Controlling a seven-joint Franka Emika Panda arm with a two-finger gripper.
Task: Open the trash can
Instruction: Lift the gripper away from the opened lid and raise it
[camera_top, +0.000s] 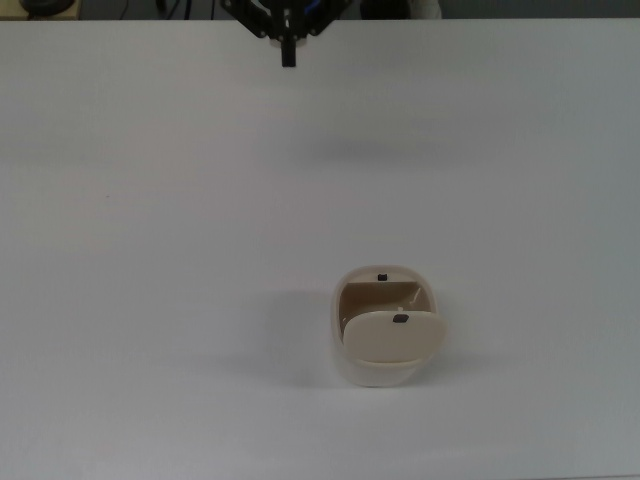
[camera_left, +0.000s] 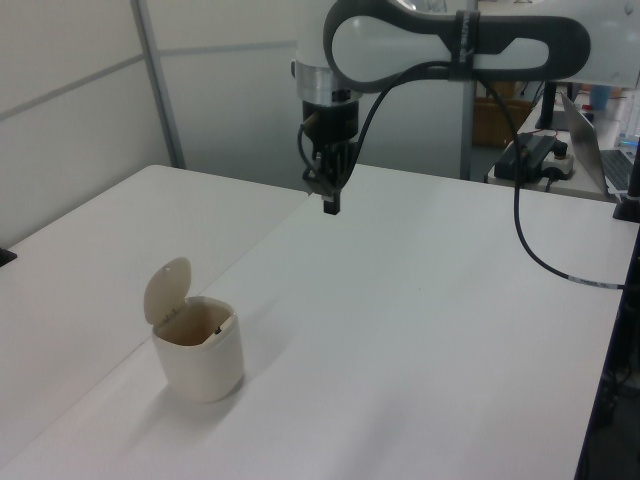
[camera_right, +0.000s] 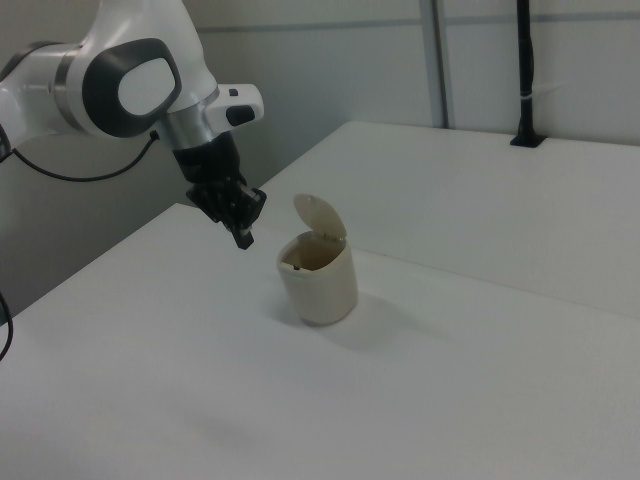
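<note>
Now the trash can (camera_left: 200, 357) stands open, the hand (camera_left: 331, 205) well apart.

The bin (camera_top: 385, 325) is a small cream-beige plastic tub with rounded corners, standing upright. Its flat lid (camera_left: 166, 290) is swung up on its hinge and stands nearly vertical, so the brownish inside shows. A tiny black button (camera_top: 382, 277) sits on the rim opposite the hinge.
</note>
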